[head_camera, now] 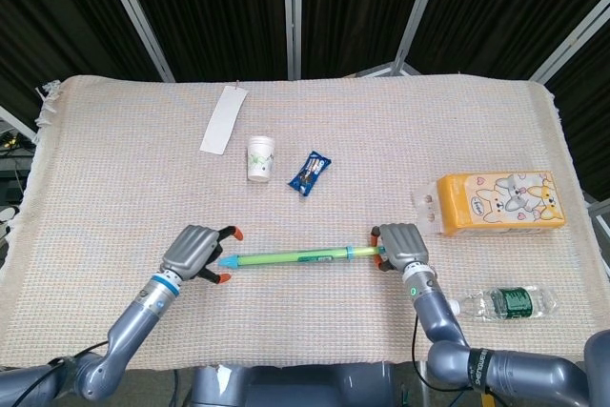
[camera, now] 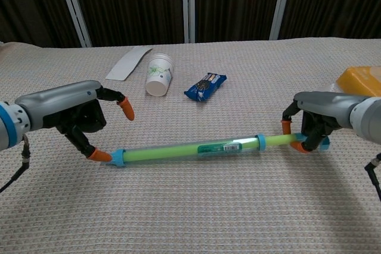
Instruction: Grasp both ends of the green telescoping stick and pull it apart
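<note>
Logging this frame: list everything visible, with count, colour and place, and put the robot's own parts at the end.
Green telescoping stick: one, green with blue ends, lying along the near middle of the cloth.
Paper cup: one, white with a pattern, behind the stick.
Snack packet: one, blue, right of the cup.
Paper strip: one, white, far left of centre.
Tissue pack: one, orange with cartoon animals, right side.
Water bottle: one, clear with green label, lying near the right front edge.
Table cloth: one, beige woven, covering the table.
Left robot hand: one, grey with orange fingertips, open around the stick's left tip.
Right robot hand: one, grey, gripping the stick's right end.
</note>
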### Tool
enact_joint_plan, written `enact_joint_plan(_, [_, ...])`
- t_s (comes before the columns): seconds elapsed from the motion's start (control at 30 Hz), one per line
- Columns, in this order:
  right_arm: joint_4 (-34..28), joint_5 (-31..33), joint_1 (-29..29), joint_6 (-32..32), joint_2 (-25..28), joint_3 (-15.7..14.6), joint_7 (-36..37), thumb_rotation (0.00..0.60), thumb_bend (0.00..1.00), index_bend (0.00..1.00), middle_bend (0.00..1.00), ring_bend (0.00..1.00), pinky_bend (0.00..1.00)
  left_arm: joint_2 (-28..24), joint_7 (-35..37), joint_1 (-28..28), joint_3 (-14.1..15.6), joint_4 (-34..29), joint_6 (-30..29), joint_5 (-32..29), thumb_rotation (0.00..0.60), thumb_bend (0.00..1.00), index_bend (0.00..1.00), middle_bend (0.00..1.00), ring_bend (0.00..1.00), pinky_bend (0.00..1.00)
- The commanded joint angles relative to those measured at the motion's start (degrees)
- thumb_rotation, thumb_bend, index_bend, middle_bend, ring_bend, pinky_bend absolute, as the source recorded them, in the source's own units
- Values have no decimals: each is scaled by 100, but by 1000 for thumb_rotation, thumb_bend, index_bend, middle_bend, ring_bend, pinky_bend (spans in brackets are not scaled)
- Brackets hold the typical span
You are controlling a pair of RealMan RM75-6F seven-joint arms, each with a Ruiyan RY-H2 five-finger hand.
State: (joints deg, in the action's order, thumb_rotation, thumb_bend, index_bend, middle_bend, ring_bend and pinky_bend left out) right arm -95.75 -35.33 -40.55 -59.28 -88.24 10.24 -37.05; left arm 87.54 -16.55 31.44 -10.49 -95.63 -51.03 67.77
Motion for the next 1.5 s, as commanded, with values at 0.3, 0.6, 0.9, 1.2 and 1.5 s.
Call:
enact_joint_plan(0.3, [53, 54, -45, -11, 16, -45, 100, 600, 527, 655, 1000, 1000, 1000, 716, 125, 561, -106, 815, 501, -536, 600, 0, 347, 943, 870, 1000])
enact_joint_plan(0.6, [97, 74, -82, -15, 17, -75, 149, 600, 529, 655, 1000, 1000, 1000, 1016, 176, 799, -111, 1234, 687, -869, 600, 0, 350, 943, 869, 1000])
enact_joint_plan(0.9, [114, 73, -97, -22, 46, -104, 222, 600, 532, 656, 1000, 1000, 1000, 1151, 164, 955, -78, 1375, 715, -1082, 600, 30, 412, 943, 869, 1000])
enact_joint_plan(1.2, [52, 52, -107, -72, 108, -105, 275, 600, 533, 656, 1000, 1000, 1000, 1147, 150, 1030, -48, 1310, 624, -1180, 600, 386, 622, 943, 869, 1000])
enact_joint_plan(1.5, [-38, 40, -113, -128, 185, -118, 296, 600, 534, 659, 1000, 1000, 1000, 1107, 79, 1074, -18, 1199, 454, -1233, 600, 502, 704, 943, 869, 1000])
